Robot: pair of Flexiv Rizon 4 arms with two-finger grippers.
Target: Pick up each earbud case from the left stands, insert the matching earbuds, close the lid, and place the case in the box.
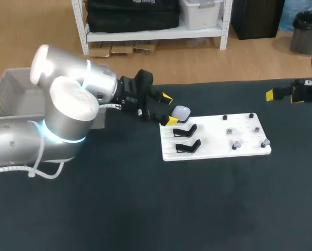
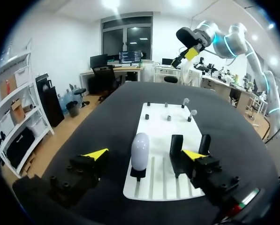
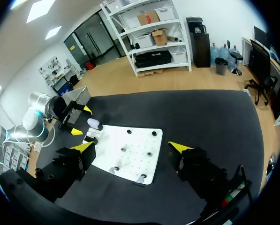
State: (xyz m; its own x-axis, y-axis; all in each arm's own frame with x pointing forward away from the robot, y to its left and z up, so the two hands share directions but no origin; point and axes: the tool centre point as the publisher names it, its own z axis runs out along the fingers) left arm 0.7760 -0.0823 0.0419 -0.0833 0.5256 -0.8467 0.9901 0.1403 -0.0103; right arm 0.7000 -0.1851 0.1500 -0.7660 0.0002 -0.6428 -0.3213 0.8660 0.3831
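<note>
A pale lavender earbud case (image 1: 182, 112) stands upright on the rearmost of the left stands of the white board (image 1: 216, 151). My left gripper (image 1: 169, 109) is open, with one yellow tip on each side of the case (image 2: 140, 149), not touching it. Two black stands (image 1: 187, 139) nearer the front are bare. Two light earbuds (image 1: 235, 144) (image 1: 265, 141) sit on pegs at the board's right. My right gripper (image 1: 281, 95) hangs open and empty high over the table's far right, well away from the board (image 3: 130, 154).
A grey mesh box (image 1: 9, 91) sits at the table's far left behind my left arm. Small dark pegs (image 1: 230, 131) dot the board's right half. Black table surface (image 1: 145, 209) stretches in front of the board.
</note>
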